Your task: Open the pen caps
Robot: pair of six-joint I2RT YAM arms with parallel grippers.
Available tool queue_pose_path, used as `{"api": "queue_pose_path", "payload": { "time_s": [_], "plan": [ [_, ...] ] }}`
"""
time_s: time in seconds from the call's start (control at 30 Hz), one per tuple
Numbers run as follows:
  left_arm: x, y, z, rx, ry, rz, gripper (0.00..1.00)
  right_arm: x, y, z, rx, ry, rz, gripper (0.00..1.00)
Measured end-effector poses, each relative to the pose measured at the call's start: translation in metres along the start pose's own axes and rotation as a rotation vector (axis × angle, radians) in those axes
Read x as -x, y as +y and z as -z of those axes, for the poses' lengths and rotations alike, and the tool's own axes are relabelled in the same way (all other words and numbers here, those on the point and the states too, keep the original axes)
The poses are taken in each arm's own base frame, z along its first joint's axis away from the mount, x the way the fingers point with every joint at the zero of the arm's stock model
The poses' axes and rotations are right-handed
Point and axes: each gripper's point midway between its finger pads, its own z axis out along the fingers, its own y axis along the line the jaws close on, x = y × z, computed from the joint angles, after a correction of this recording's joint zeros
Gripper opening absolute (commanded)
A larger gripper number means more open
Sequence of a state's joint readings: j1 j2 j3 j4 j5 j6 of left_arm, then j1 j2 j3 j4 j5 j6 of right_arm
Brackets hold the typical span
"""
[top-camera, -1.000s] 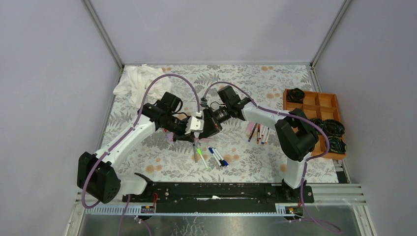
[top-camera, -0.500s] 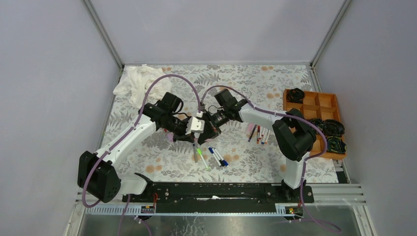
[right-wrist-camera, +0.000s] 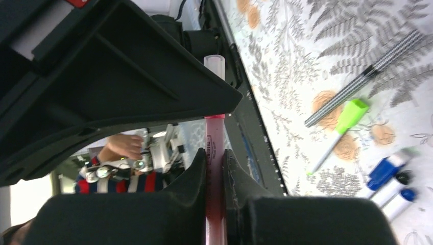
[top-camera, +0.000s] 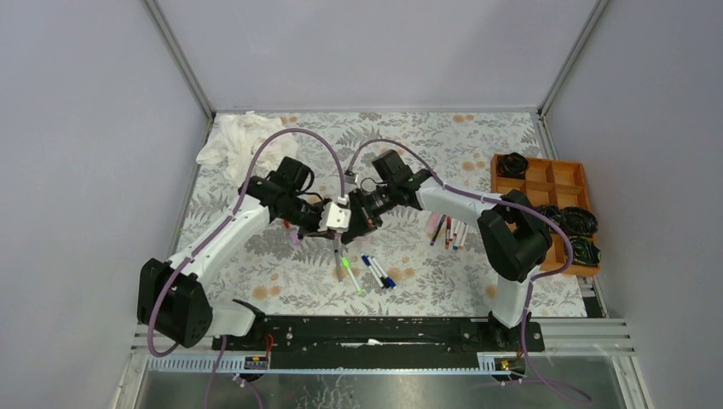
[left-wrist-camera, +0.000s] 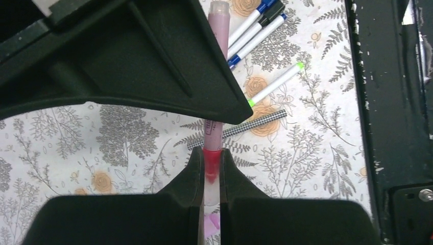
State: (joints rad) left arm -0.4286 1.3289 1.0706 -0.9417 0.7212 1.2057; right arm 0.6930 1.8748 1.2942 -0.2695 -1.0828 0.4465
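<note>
Left jaws, right jaws clamp pink pen (left-wrist-camera: 213, 135); long axis runs between them.

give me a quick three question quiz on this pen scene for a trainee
1. True or false: only the left end effector grips the pink plastic pen.
2. What colour is the end of the white plastic pen lying next to the checkered black-and-white pen? A green, B red, C yellow.
3. In the top view, on which side of the table does the orange compartment tray sit?

Key:
1. False. The right end effector is shut on it too.
2. A.
3. The right side.
</note>
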Motion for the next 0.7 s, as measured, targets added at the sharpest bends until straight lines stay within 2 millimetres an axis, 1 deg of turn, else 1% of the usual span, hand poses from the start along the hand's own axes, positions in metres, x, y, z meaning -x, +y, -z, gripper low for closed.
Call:
{"api": "queue_pose_path", "payload": {
  "time_s": [0.07,0.1,0.17,0.23,0.3,0.4,0.5,0.57,0.6,0.67,0.7],
  "plan": [
    [-0.002,0.006,0.002,0.007,-0.017,-0.013,0.0,0.006,-0.003,0.001,-0.029,-0.034,0.038,0.0],
    [-0.012,0.008,0.005,0.016,0.021,-0.006,0.0,0.004,-0.003,0.002,-0.033,-0.034,0.045,0.0],
    [-0.043,0.019,0.021,0.075,0.126,0.034,0.0,-0.012,-0.009,0.011,-0.05,-0.017,-0.021,0.0],
    [-0.067,0.027,0.033,0.123,0.21,0.057,0.0,-0.026,-0.019,0.017,-0.07,0.005,-0.096,0.0],
    [-0.081,0.024,0.035,0.123,0.263,0.061,0.0,-0.035,-0.025,0.019,-0.083,0.019,-0.144,0.0],
    [-0.093,0.017,0.032,0.106,0.304,0.067,0.0,-0.039,-0.027,0.021,-0.092,0.031,-0.166,0.0],
    [-0.1,0.017,0.027,0.118,0.314,0.074,0.0,-0.038,-0.032,0.025,-0.133,0.011,-0.168,0.0],
    [-0.103,0.021,0.022,0.139,0.307,0.091,0.0,-0.033,-0.048,0.034,-0.248,-0.042,-0.175,0.0],
    [-0.105,0.024,0.019,0.15,0.301,0.104,0.0,-0.028,-0.06,0.042,-0.334,-0.087,-0.179,0.0],
    [-0.109,0.031,0.01,0.168,0.28,0.144,0.0,-0.018,-0.078,0.062,-0.47,-0.183,-0.188,0.0],
    [-0.11,0.033,0.006,0.171,0.271,0.163,0.0,-0.014,-0.089,0.078,-0.549,-0.248,-0.198,0.0]
  ]
}}
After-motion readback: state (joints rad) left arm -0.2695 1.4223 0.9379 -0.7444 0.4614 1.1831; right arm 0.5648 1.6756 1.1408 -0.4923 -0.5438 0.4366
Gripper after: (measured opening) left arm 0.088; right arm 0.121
